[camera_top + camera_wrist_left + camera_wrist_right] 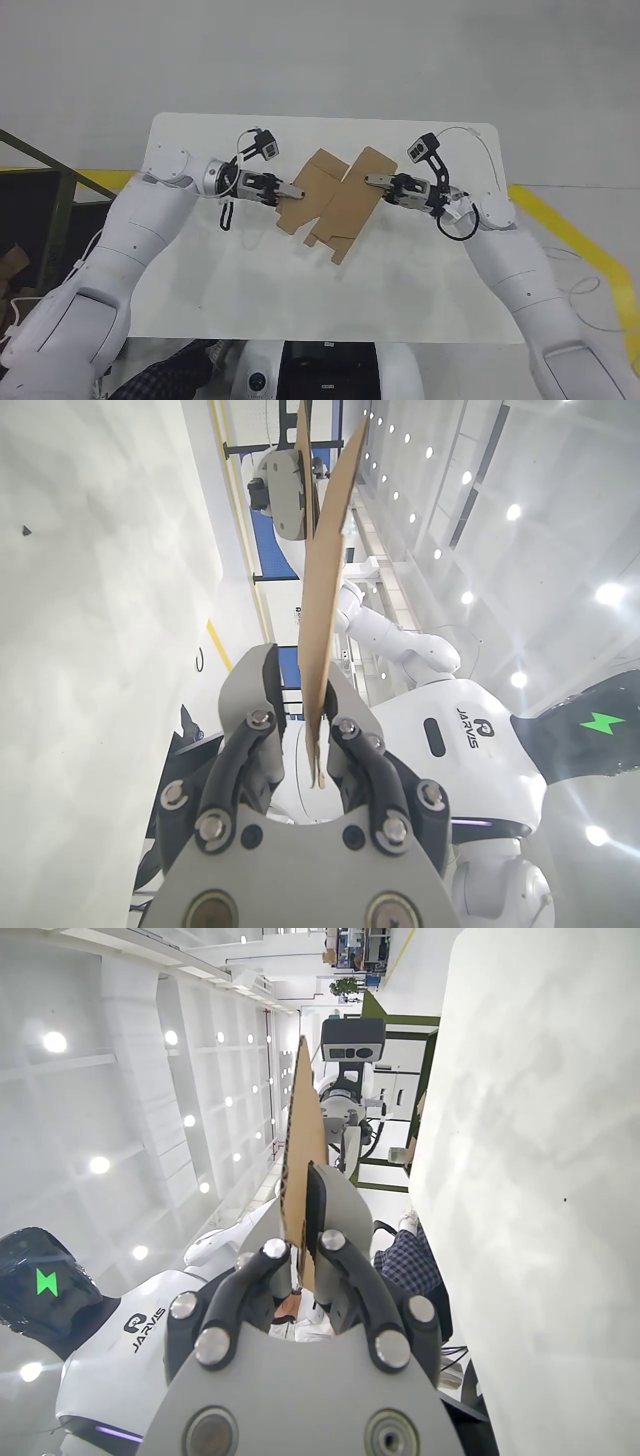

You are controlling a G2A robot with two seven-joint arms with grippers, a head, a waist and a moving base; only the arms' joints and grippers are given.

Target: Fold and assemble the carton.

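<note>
Flat brown corrugated-cardboard carton (335,200), unfolded, held clear of the white table (420,290) between the two arms. The right gripper (372,181) is clamped on one edge of the carton. The left gripper (293,190) straddles the opposite edge with its jaws parted, one pad (334,700) touching the board and the other standing just off it.
</note>
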